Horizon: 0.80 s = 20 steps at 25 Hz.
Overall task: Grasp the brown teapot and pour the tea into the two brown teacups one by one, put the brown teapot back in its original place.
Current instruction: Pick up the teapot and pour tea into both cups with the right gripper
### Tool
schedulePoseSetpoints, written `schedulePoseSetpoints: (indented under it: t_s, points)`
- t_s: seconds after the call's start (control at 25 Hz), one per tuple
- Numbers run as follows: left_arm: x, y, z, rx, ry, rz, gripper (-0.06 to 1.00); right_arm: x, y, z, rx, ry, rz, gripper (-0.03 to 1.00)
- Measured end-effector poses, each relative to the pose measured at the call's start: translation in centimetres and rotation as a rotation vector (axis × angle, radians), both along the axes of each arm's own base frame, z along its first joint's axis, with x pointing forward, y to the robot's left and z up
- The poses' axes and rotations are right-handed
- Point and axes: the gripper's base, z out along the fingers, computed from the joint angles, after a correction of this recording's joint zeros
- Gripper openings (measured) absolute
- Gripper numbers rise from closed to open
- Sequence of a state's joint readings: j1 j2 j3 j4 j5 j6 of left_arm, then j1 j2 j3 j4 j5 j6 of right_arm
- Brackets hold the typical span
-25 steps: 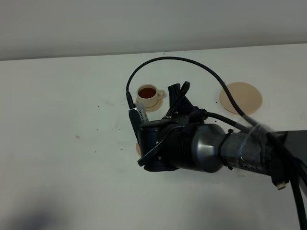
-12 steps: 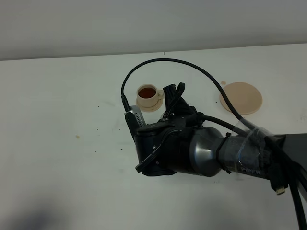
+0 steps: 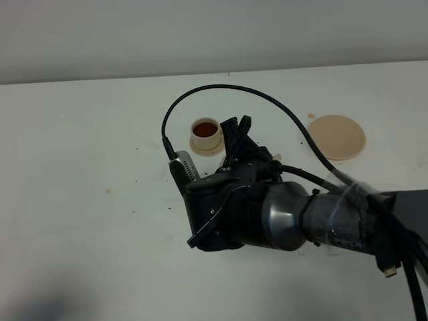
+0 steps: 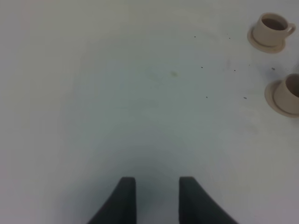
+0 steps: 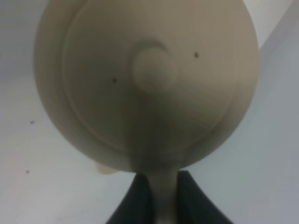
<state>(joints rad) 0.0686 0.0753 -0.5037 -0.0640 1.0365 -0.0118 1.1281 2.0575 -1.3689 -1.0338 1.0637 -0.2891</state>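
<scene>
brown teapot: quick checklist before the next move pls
1. Right claw shut on the handle of the light tan round teapot: ok
2. Knobbed lid seated: ok
3. Far small tan teacup holds dark tea: ok
4. Second small tan teacup filled: cannot tell, arm hides it
5. Wide flat tan saucer disc bare for return: ok
6. Left claw open, apart from cups: ok

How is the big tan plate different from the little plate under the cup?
The big plate is wider than the little plate. The big plate is bare; the little plate carries a teacup with dark tea in it. The big plate lies further right in the high view than the little plate. Both are round, flat and light tan, on the white table.
</scene>
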Motion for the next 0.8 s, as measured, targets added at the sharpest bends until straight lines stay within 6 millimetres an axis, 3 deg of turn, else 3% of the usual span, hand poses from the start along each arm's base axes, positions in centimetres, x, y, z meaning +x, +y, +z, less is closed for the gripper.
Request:
schedulePoseSetpoints:
  t_s: [0.8]
  points:
    - [0.00,0.00,0.00,0.000,0.000,0.000,0.25,0.65,-0.10,0.25,-0.028,-0.033,0.036,0.10]
